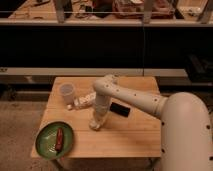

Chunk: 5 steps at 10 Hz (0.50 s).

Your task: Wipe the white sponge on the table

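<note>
You cannot tell how the jaws stand: the gripper [96, 121] points straight down at the table [130, 139], and its pale end runs into a pale lump beneath it. That lump looks to be the white sponge [93, 126]. It lies on the wood at the gripper's tip, in the middle part of the tabletop and a little toward your left of frame. Where the sponge ends and the gripper begins is not clear.

Just right of the gripper in the frame you have a flat black oblong [119, 109] lying on the table, near the arm but apart from it. Behind the gripper, a pale labelled pack [85, 101] lies on its side. A tiny white cube [69, 106] sits just beside its left end, and a whitish cup [67, 93] stands upright behind the cube.

At the front left corner, a green plate [49, 146] sits well apart from the gripper and carries a red, elongated item [59, 138].

The white arm [131, 98] rises from the gripper to a bend above the pack, then slopes down to the right to the robot's large white body [187, 132] at the frame edge.
</note>
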Available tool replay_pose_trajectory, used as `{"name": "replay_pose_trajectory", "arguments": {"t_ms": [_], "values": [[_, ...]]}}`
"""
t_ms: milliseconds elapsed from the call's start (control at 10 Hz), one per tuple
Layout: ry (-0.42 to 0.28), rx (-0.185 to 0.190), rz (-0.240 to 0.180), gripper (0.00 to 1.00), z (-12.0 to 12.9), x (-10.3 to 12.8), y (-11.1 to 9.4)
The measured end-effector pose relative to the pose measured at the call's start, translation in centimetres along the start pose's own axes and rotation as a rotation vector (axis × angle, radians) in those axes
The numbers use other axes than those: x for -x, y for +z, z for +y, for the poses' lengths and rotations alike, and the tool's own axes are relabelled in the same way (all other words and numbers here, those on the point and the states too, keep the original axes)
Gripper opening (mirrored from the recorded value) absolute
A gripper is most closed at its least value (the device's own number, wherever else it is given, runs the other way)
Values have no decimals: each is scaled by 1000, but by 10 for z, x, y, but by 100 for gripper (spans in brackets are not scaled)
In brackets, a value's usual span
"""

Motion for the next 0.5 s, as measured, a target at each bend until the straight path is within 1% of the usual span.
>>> {"name": "replay_pose_trajectory", "arguments": {"t_ms": [100, 200, 300, 500], "values": [[-48, 6, -6, 0, -5, 18, 0], [-93, 21, -8, 0, -3, 35, -1], [-141, 47, -8, 0, 7, 53, -2], [-189, 88, -6, 0, 27, 70, -3]]}}
